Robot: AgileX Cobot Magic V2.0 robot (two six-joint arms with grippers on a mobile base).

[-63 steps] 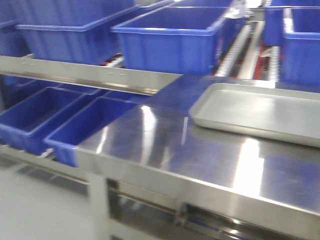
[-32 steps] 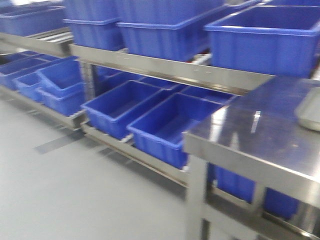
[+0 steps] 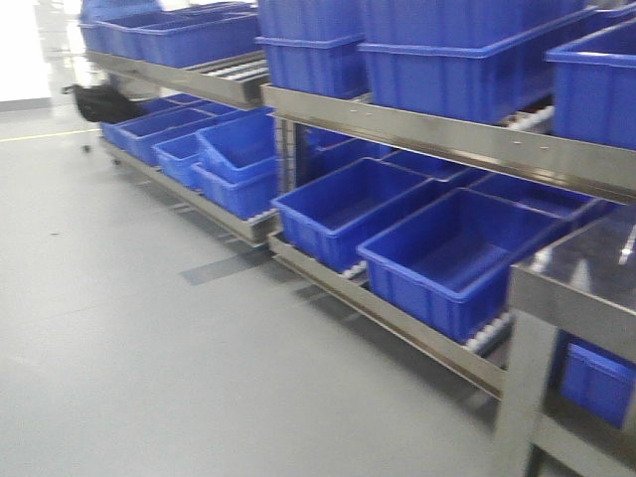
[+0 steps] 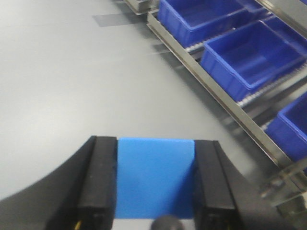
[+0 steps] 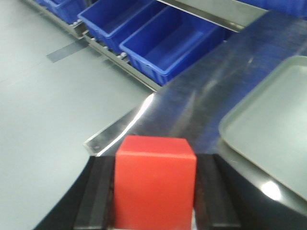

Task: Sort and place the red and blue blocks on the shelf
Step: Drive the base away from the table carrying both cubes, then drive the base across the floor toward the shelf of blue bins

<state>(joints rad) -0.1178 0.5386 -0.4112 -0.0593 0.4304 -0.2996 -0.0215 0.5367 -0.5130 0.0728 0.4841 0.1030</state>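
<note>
The bright blue block [image 4: 155, 178] sits clamped between the black fingers of my left gripper [image 4: 155, 146], which hangs over bare grey floor beside the shelf's lower level [image 4: 217, 96]. My right gripper [image 5: 154, 165] is shut on the red block [image 5: 154, 187], above the left corner of the steel tabletop [image 5: 158, 112]. The shelf [image 3: 437, 134] is a steel rack that runs across the front view, with a brushed front rail. Neither gripper shows in the front view.
Large blue bins [image 3: 447, 253] fill both shelf levels. A shallow grey tray [image 5: 273, 124] lies on the tabletop at the right of the right wrist view. The table's corner and leg [image 3: 571, 298] stand at right in the front view. Open grey floor [image 3: 149, 328] stretches left, with a dark object [image 3: 99, 101] far off.
The front view has swung left: the tray and most of the tabletop have slid out at the right, and more rack, bins and floor have come into sight.
</note>
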